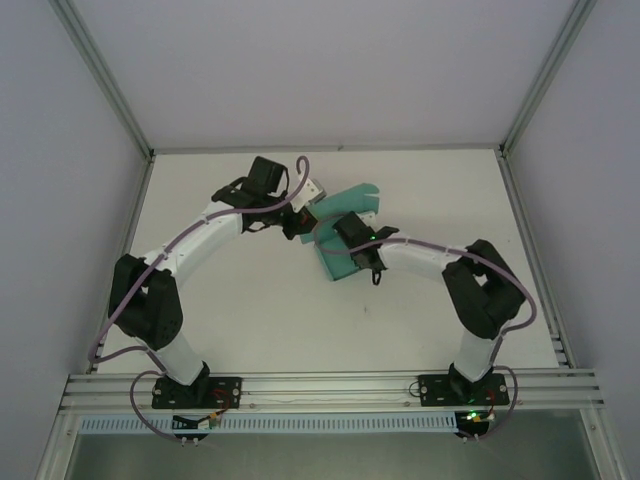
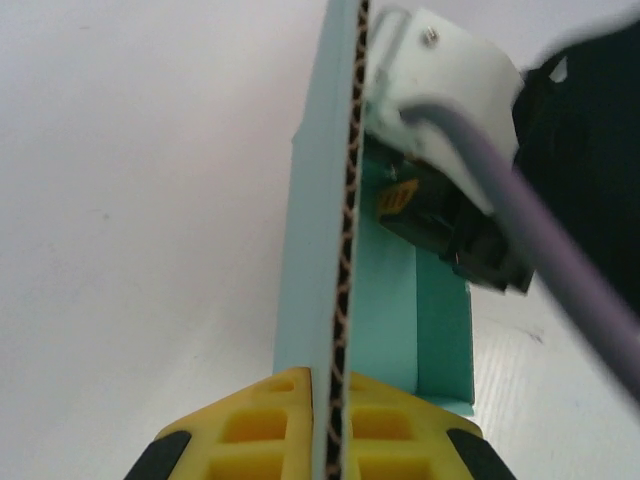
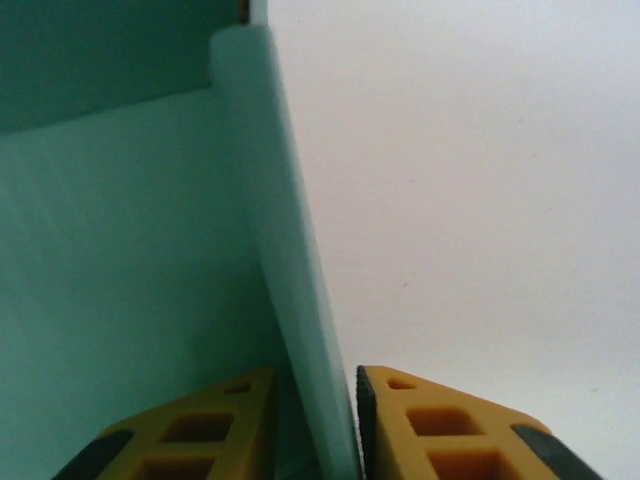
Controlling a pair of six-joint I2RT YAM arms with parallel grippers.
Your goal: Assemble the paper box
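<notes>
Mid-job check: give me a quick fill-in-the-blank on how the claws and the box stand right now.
1. In the left wrist view, the left claw is shut on an edge of the ___ paper box.
2. In the right wrist view, a wall of the box stands ___ the two fingers of the right claw.
3. In the top view, the table under the arms is ___ in colour.

Missing words: teal; between; white.
</notes>
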